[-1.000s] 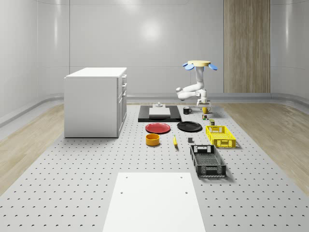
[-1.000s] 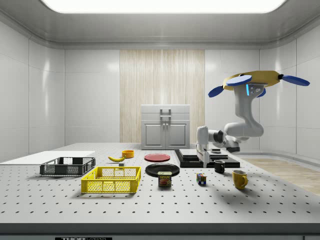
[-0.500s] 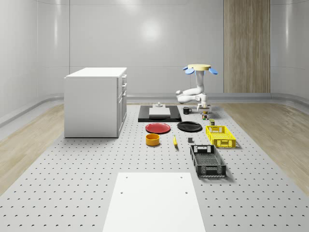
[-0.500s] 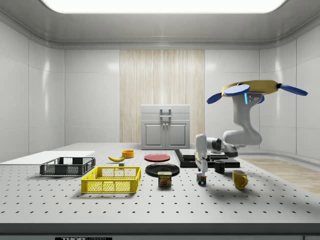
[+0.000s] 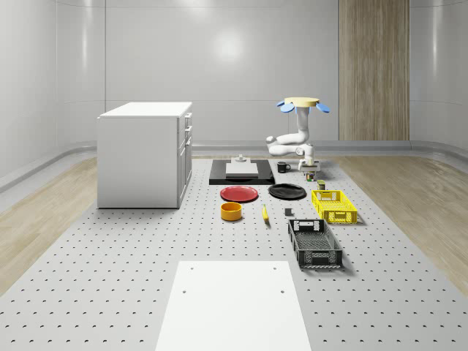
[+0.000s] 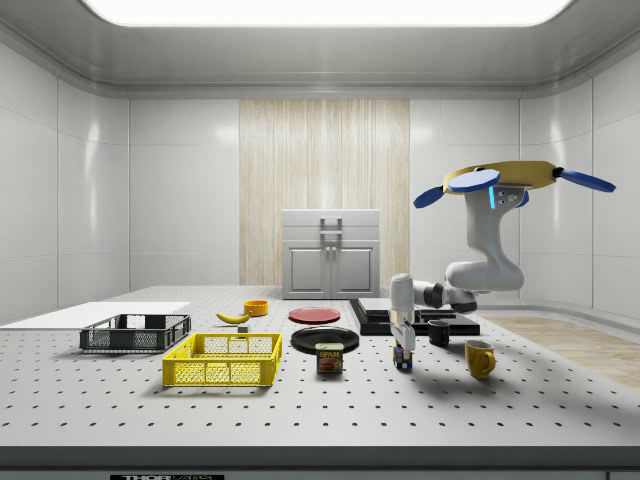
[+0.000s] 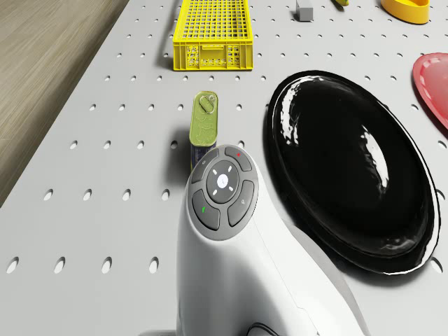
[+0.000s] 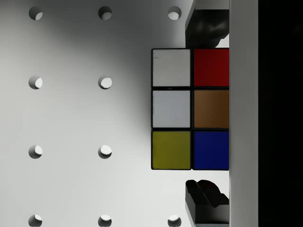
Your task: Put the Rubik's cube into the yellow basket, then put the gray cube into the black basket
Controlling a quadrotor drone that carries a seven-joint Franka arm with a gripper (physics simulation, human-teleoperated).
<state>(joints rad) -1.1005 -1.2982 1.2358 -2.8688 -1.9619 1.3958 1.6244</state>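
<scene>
The pincer [image 6: 402,345] is seen lowered over the Rubik's cube [image 6: 403,357], which rests on the desk [image 6: 300,400] between the tin [image 6: 329,358] and the yellow mug [image 6: 479,358] in the side view; in the wrist view the two dark fingertips [image 8: 206,24] are set apart, one at each of two opposite sides of the cube [image 8: 190,109] with a little gap to it, so the pincer is judged open and not yet clamped; the drone [image 6: 505,179] hovers above and to the side view's right of the cube, its white arm bent down toward it. The cube is judged light, rigid and not fragile, a small block of hard plastic with flat, square, glossy tiles in white, red, brown, yellow and blue; such smooth faces may slip, so hold is best taken on two opposite flat faces, squarely across the middle rather than at the corners. The desk is a matt grey plate drilled with regular holes; the yellow basket [image 6: 224,361] is a stiff open lattice crate, well apart from the cube, and the black basket [image 6: 135,333] of like make lies beyond it; a shiny black plate [image 7: 350,168] lies beside the arm.
</scene>
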